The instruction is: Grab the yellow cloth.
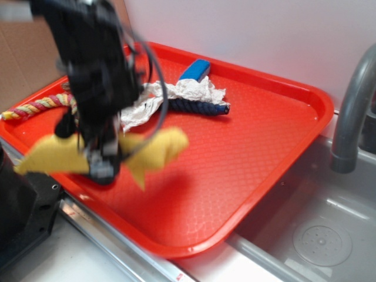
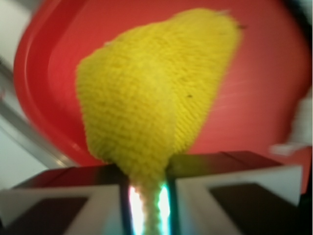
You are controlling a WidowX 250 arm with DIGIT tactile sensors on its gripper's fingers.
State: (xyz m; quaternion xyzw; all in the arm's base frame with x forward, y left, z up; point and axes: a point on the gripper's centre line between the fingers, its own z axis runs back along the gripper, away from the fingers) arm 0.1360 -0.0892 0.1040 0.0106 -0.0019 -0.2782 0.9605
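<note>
Cloth grabbed, judging by both views: the tool (image 1: 106, 160) is pinched tight on the yellow cloth (image 1: 158, 150), jaws nearly together with a thin fold of fabric between them, clear in the wrist view where the cloth (image 2: 156, 107) balloons out above the pads. Cloth hangs draped either side of the tool over the front-left part of the red tray (image 1: 247, 153), apparently lifted off it, though motion blur makes contact hard to rule out. Step in hand looks like the lift after grasp; next move only calls for holding the pinch and raising clear. Counts: one yellow cloth, one white rag (image 1: 176, 94), one twisted rope (image 1: 35, 107), one blue item (image 1: 195, 69), one dark braided rope (image 1: 197, 107), one tray, one faucet (image 1: 352, 106).
</note>
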